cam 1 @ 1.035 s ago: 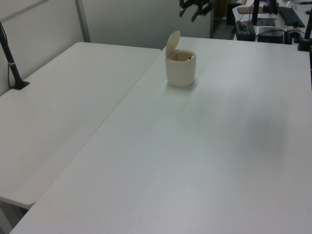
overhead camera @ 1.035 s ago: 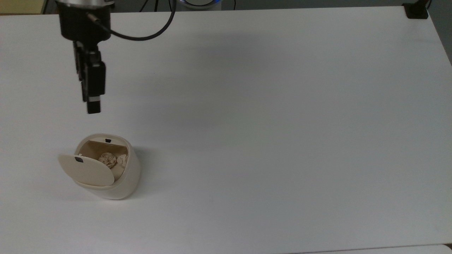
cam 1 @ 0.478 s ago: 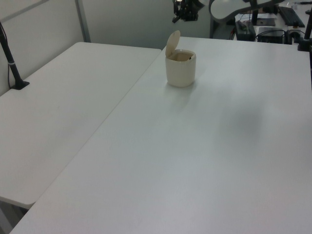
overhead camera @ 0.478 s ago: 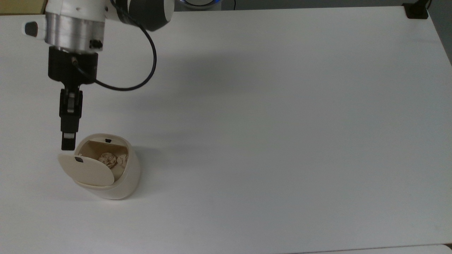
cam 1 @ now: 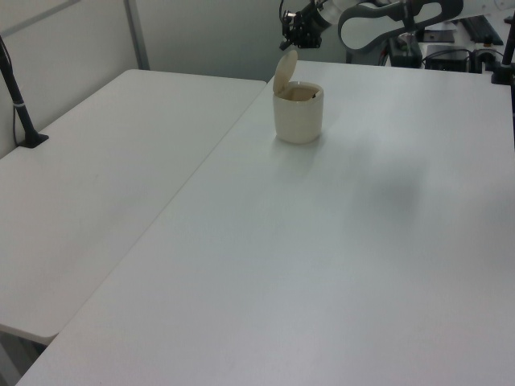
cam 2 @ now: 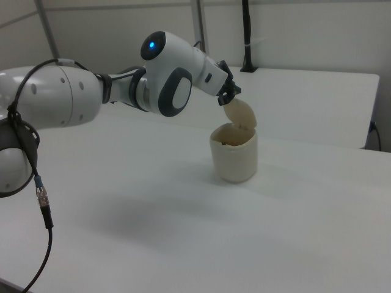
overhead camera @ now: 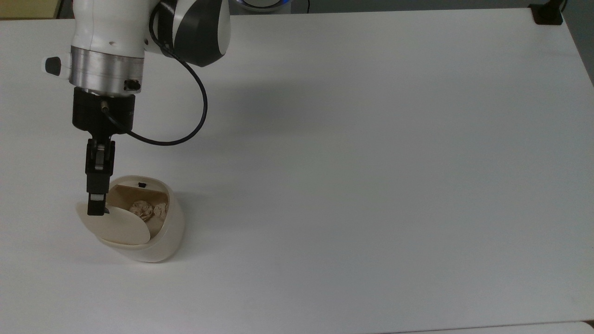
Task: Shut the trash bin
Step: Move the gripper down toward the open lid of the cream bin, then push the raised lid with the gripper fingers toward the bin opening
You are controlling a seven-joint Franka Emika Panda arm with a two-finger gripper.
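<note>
Since a second ago the gripper [overhead camera: 96,209] has travelled from above the bare table [overhead camera: 371,139] down to the raised lid [overhead camera: 121,226] of the trash bin [overhead camera: 158,236], its tip now overlapping the lid's upper edge in the top view. Its fingers are together. The arm [cam 2: 122,88] reaches in from the right view's left, wrist angled downward. The bin stands open near the top view's left edge, crumpled paper [overhead camera: 144,210] inside.
</note>
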